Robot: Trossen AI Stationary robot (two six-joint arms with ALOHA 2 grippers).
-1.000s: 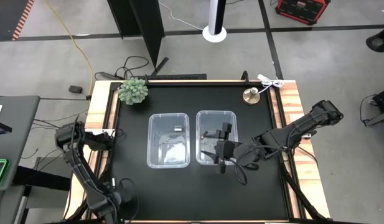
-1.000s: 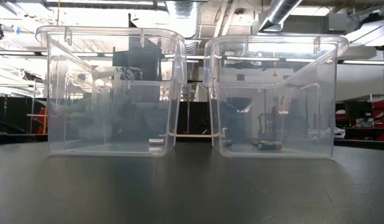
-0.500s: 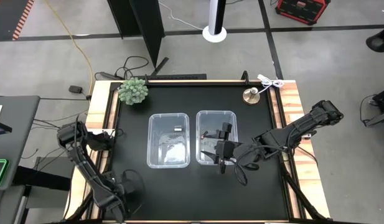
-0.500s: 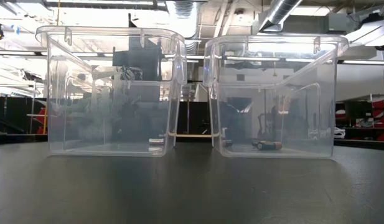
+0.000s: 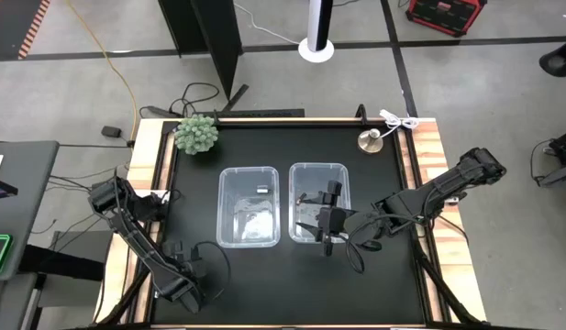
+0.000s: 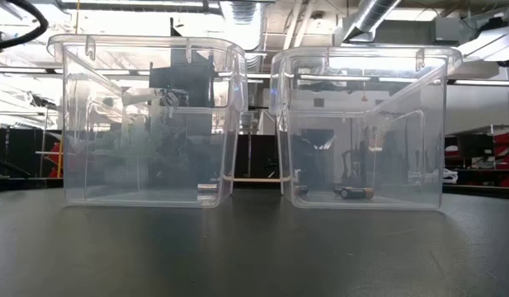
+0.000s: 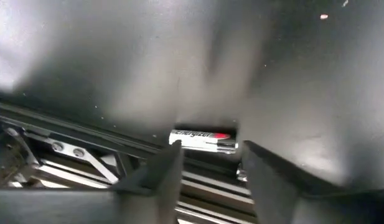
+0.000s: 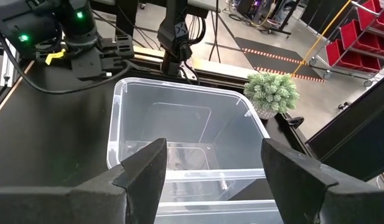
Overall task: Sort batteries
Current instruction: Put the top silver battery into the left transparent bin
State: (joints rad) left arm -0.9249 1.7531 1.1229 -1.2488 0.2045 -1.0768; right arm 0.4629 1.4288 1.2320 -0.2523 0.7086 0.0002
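In the left wrist view my left gripper (image 7: 210,163) is open, low over the black table near its near-left edge. A silvery-white battery (image 7: 203,138) lies flat there, just beyond and between the two fingertips, untouched. The high view shows this gripper (image 5: 180,282) at the near-left corner. My right gripper (image 8: 220,180) is open and hovers at the right clear bin (image 5: 317,197), touching nothing. One silvery battery (image 6: 207,188) lies on the left bin's (image 5: 249,206) floor. Dark copper-ended batteries (image 6: 353,192) lie on the right bin's floor.
The two clear bins stand side by side mid-table. A small potted plant (image 5: 196,134) sits at the far-left corner, and a round metal bell (image 5: 370,140) with a white cable sits at the far right. The table's metal frame (image 7: 67,155) runs close beside the left gripper.
My left arm has swung from the table's near-left corner a little toward the right and the far side, bringing its gripper in over the table's edge. The right arm and the bins have kept still.
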